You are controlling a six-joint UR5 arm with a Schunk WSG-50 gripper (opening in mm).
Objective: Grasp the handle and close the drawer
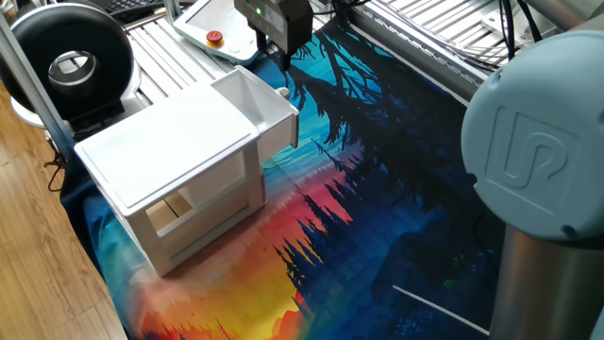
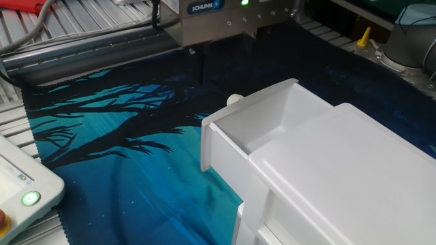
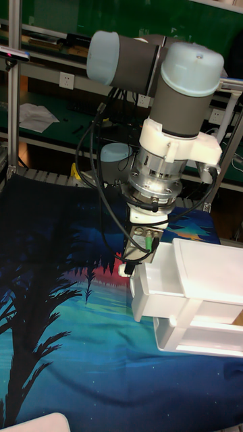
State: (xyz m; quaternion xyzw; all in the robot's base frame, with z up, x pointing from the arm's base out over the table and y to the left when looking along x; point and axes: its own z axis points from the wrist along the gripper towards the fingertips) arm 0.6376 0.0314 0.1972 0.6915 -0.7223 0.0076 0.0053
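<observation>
The white drawer (image 1: 257,102) sticks out open from the small white cabinet (image 1: 165,151) and holds nothing. Its handle (image 1: 282,93) is a tiny pale knob on the front panel, also visible in the other fixed view as the handle (image 2: 234,99) on the drawer (image 2: 262,129). My gripper (image 1: 285,59) hangs just above and beyond the knob, fingers pointing down. In the other fixed view the gripper (image 2: 223,71) is open with nothing between its dark fingers (image 2: 199,68), a little short of the knob. In the tall view the gripper (image 3: 133,264) sits against the drawer (image 3: 158,291) front and the knob still shows.
A teach pendant (image 1: 222,28) lies on the metal rails behind the gripper. A black round device (image 1: 71,61) stands at the back left. Aluminium profiles (image 1: 444,38) border the printed cloth. The arm's grey joint (image 1: 538,142) fills the right foreground.
</observation>
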